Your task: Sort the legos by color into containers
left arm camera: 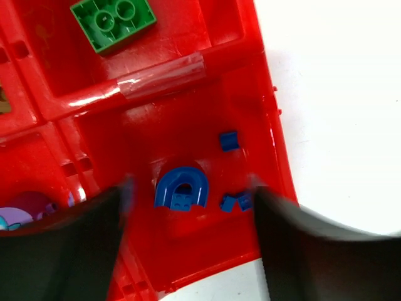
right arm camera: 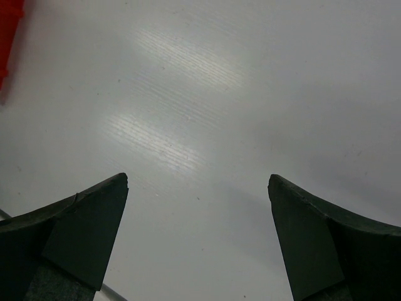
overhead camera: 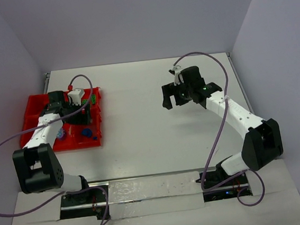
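My left tool (left arm camera: 191, 191) is open above the red containers (left arm camera: 266, 125), holding nothing. A blue arch (left arm camera: 180, 188) lies inside them, right under it. My right tool (right arm camera: 198, 182) is open too, far from the containers.

A blue arch (left arm camera: 180, 190) lies in a red container (left arm camera: 250, 94) compartment, between the left gripper's (left arm camera: 191, 210) spread, blurred fingers (left arm camera: 62, 251) (nothing clamped). Tiny blue bits (left arm camera: 235, 202) sit right of the arch, a green block (left arm camera: 113, 22) in the compartment above it, and something purplish (left arm camera: 25, 210), perhaps a lego, to its left.
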### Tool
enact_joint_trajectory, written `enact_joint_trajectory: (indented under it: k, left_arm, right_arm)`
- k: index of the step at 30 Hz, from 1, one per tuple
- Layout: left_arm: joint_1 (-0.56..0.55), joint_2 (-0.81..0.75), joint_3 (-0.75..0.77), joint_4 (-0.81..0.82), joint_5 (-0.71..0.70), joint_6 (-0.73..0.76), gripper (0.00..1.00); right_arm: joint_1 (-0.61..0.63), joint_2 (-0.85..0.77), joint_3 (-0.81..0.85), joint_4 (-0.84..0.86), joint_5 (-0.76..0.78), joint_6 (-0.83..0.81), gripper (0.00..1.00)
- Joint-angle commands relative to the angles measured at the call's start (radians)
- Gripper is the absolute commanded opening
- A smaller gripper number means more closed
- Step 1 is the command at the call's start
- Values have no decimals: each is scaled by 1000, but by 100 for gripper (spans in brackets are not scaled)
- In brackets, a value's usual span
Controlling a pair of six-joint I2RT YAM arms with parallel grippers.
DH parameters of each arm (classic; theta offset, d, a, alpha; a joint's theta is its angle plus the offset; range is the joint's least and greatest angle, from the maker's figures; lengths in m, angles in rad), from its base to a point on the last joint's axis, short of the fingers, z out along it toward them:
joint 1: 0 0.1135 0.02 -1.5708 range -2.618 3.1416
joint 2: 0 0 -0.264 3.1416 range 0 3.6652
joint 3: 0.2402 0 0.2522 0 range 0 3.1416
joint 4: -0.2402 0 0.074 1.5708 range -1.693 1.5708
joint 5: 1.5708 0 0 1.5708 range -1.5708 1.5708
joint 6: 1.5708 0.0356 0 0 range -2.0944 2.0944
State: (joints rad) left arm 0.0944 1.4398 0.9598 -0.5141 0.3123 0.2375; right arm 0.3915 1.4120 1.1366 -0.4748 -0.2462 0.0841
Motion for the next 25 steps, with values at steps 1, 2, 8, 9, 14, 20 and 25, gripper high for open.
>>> enact_joint_trajectory:
  k: [1,2,8,9,14,20,25]
  left_arm:
    - [5,-62,98,-24,35,3,95]
    - [4,-75,124,-41,49,-7,99]
    - [4,-119,244,-80,70,-81,99]
    - [4,-141,263,-71,62,-110,99]
    - [4,-203,260,-30,21,-170,99]
    - [4,-274,166,-14,-40,-130,99]
    - [4,-329,97,12,-85,-112,99]
  right_arm:
    - [-31,-65,3,-3,50,-23,100]
    - [-41,-75,2,-6,63,-29,100]
    - [-101,-131,-7,-22,151,-66,100]
    - [-109,-151,-11,-21,184,-72,100]
    - [-128,-240,-20,-21,240,-103,100]
    - [-162,-326,-85,0,265,-114,100]
    - [-197,-381,-150,26,251,-104,100]
